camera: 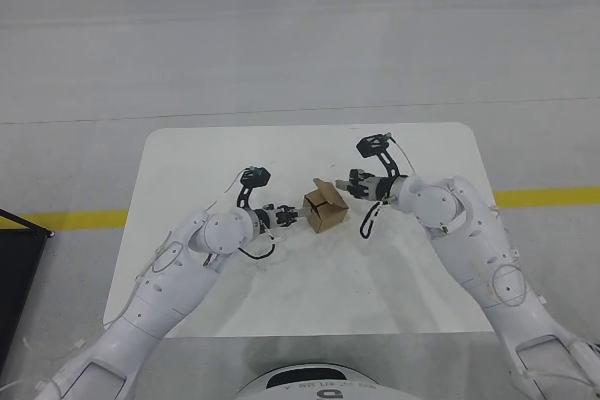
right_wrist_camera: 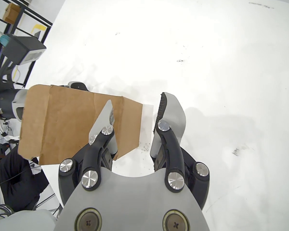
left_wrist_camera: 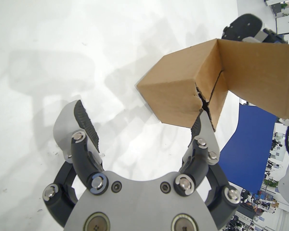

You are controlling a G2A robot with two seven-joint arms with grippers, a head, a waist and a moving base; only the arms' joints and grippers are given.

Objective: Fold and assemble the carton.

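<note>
On table [camera: 400, 290]: carton [camera: 326, 206] | left jaws open at its corner | right jaws open by its flap

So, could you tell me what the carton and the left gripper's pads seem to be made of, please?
The carton looks like brown cardboard, matte, frayed at a torn corner seam. The left gripper has black, finely ribbed pads, probably rubber, on smooth grey fingers, seemingly metal.

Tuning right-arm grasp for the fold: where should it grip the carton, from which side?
Grip the free panel edge of the carton: a thin single sheet, pinched across its thickness. Come edge-on from the right arm's side: the right gripper straddles that edge, fingers open. The folded body looks too broad to pinch.
</note>
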